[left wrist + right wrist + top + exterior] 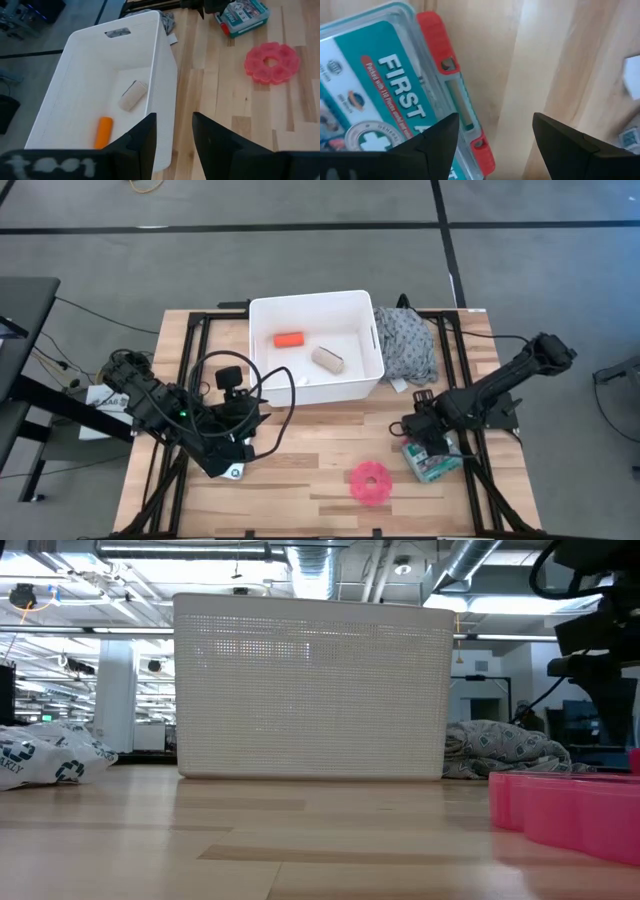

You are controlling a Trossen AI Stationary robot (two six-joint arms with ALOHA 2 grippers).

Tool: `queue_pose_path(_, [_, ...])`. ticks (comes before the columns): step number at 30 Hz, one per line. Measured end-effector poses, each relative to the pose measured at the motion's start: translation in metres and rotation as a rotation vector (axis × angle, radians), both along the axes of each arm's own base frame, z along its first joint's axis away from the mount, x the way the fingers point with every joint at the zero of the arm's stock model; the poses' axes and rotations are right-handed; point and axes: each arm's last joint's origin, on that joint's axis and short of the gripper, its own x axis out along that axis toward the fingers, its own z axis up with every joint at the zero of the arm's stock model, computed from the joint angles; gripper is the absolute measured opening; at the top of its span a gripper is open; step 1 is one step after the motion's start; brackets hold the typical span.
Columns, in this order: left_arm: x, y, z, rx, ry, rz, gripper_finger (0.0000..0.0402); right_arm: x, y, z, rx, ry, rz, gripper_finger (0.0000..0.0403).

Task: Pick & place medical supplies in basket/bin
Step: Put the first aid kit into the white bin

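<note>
The white tub (262, 355) stands at the table's far middle. The orange cylinder (289, 339) and the beige roll (328, 359) lie on its floor. My left gripper (173, 137) is part open and tilted down at the tub's near left corner, pointing right. The green-white box (436, 464) lies flat near the right edge. My right gripper (492, 137) is open just above the box's long edge with the red clasps (437, 37), one finger over the lid and one over bare wood. The pink scalloped ring (371, 483) lies flat near the front. The white packet with green print (50, 762) rests at the left.
The grey patterned cloth (405, 345) is heaped against the tub's right wall, with a small white piece (398, 384) at its near edge. Cables loop over the table beside my left arm. Bare wood lies between the tub and the pink ring.
</note>
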Motion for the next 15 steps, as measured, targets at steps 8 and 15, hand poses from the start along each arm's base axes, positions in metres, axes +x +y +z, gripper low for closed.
queue_pose_path(8, [0.000, 0.000, 0.000, 0.002, -0.001, 0.001, 0.0117, 0.004, -0.009, 0.000, 0.108, 0.051, -0.011, 0.0249])
queue_pose_path(15, [0.000, 0.000, 0.000, 0.003, -0.001, 0.002, 0.0117, 0.007, -0.018, 0.000, 0.113, 0.049, -0.058, 0.0249])
